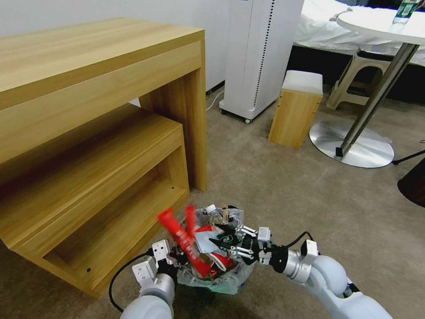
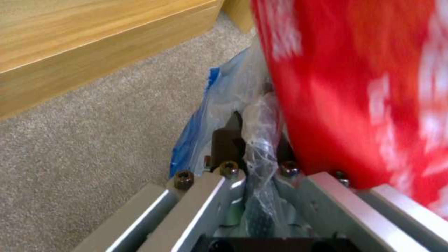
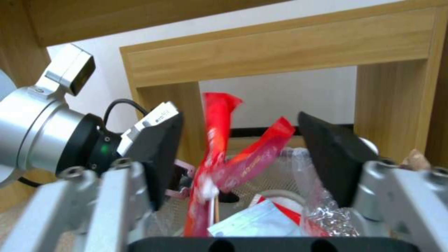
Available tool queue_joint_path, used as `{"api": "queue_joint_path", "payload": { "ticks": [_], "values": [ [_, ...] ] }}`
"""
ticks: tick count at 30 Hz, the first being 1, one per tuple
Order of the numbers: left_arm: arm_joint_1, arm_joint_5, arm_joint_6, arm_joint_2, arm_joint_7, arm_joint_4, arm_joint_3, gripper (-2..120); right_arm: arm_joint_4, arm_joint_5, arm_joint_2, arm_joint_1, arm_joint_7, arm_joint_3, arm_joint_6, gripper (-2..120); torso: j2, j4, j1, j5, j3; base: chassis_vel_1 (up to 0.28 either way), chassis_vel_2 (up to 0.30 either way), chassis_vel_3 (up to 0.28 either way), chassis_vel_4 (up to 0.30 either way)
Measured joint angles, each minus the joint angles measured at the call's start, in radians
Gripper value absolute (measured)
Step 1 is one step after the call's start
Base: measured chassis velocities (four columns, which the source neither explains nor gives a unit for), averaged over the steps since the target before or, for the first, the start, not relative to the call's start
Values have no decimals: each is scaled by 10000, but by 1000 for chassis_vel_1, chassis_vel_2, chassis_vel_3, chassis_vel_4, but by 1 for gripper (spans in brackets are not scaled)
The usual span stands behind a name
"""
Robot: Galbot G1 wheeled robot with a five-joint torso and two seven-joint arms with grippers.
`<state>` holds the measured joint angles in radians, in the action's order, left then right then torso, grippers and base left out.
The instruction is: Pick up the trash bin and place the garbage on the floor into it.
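The trash bin, lined with a crinkly clear bag, sits low in front of me, heaped with garbage. My left gripper is shut on its near-left rim; in the left wrist view a dark finger pinches rim and bag. A long red wrapper sticks up out of the bin, blurred, with white and red scraps around it. My right gripper hovers open over the bin's right side. In the right wrist view its pads stand wide either side of the red wrapper, apart from it.
A wooden desk with a low shelf stands close on the left. Behind are a white appliance, a cushioned wooden stool and a round table's metal base. Beige carpet floor lies open to the right.
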<state>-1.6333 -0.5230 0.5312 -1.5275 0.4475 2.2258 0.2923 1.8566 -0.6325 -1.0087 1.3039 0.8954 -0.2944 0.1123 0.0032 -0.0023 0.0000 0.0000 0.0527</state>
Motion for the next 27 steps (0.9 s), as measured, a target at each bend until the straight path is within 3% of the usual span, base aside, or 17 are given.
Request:
{"api": "queue_joint_path", "payload": {
  "ticks": [6, 8, 13, 14, 17, 27],
  "values": [
    [86, -23, 0, 33, 0, -80, 100, 0, 50, -69, 23, 62, 67, -175, 194, 89, 0, 0, 0, 0, 0, 0, 0, 0, 0],
    [228, -81, 4, 110, -1, -268, 268, 0, 234, -328, -33, 37, -354, -364, 346, 98, 0, -1, 0, 0, 0, 0, 0, 0, 0],
    [451, -285, 56, 241, 86, -602, 552, 0, 623, -406, -227, -111, -1642, -766, 551, 100, 0, 0, 0, -1, 0, 0, 0, 0, 0],
    [554, -412, 91, 285, 153, -767, 684, 0, 863, -106, -397, -276, -2871, -1054, 707, 100, 0, 0, 0, -1, 0, 0, 0, 0, 0],
    [648, -654, 278, 303, 327, -859, 805, 0, 1196, -131, -489, -422, -4624, -1494, 840, 100, 0, 1, 0, -2, 0, 0, 0, 0, 0],
    [852, -1268, 481, 255, 405, -1248, 827, 0, 1339, 202, -541, -1, -5133, -1864, 994, 100, 2, 0, 0, 5, -1, 0, 0, 0, 0]
  ]
}}
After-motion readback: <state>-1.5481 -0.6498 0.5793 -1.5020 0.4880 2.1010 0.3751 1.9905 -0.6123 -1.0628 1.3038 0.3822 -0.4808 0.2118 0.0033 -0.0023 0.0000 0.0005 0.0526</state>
